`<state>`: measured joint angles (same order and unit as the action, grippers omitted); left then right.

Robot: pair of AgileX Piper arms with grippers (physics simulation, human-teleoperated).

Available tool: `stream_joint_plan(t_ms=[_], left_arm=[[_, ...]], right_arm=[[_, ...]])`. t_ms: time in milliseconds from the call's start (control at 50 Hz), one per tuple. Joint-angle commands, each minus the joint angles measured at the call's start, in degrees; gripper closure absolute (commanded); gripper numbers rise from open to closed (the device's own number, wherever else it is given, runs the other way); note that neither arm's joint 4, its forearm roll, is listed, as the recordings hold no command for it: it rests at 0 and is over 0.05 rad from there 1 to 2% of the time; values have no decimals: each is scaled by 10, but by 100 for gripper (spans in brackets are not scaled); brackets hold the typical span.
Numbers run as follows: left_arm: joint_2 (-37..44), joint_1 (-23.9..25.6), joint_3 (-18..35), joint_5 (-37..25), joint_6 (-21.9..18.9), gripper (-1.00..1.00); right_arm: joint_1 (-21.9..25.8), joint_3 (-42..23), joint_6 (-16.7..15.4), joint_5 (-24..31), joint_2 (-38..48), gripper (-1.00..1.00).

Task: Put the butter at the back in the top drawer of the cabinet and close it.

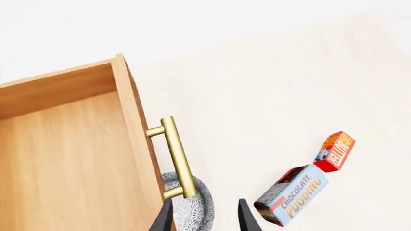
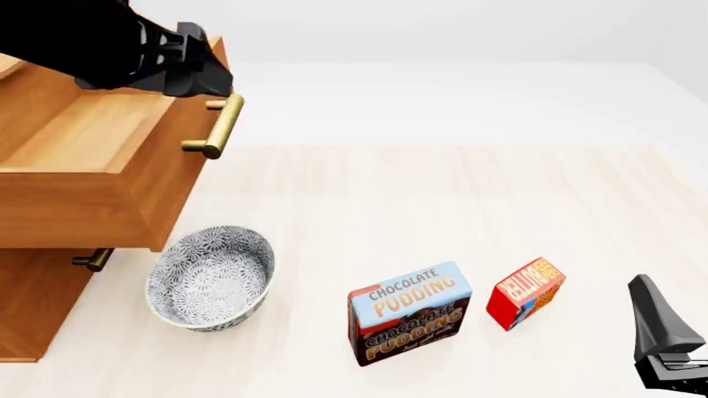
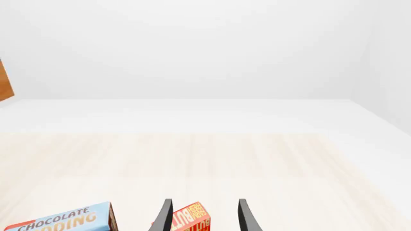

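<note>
The cabinet [image 2: 45,307] stands far left, its top drawer [image 2: 78,157] pulled out, ready for loading. A patterned bowl [image 2: 210,278] sits just beside it. The "Chocolate Pudding" box [image 2: 409,313] stands right of the bowl. The butter [image 2: 526,293], lettering unreadable, stands near right. Left gripper [image 1: 205,216] and right gripper [image 3: 204,216] are parted, empty, the right one off to the right of the butter.
</note>
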<state>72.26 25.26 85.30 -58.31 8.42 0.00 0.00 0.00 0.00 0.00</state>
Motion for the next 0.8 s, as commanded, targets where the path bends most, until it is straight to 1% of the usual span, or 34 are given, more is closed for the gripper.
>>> stream_joint_plan(t_ms=[20, 180, 360, 600, 700, 800], left_arm=[[-6, 36, 27, -3, -25, -100], [-4, 41, 25, -1, -36, -100], [7, 56, 31, 5, -36, -100], [50, 106, 34, 36, -35, -100], [85, 134, 42, 55, -34, -100], [95, 142, 43, 61, -32, -100]], right_arm=[[0, 0, 0, 0, 0, -100], [0, 0, 0, 0, 0, -100], [0, 0, 0, 0, 0, -100], [0, 0, 0, 0, 0, -100], [0, 0, 0, 0, 0, -100], [0, 0, 0, 0, 0, -100]])
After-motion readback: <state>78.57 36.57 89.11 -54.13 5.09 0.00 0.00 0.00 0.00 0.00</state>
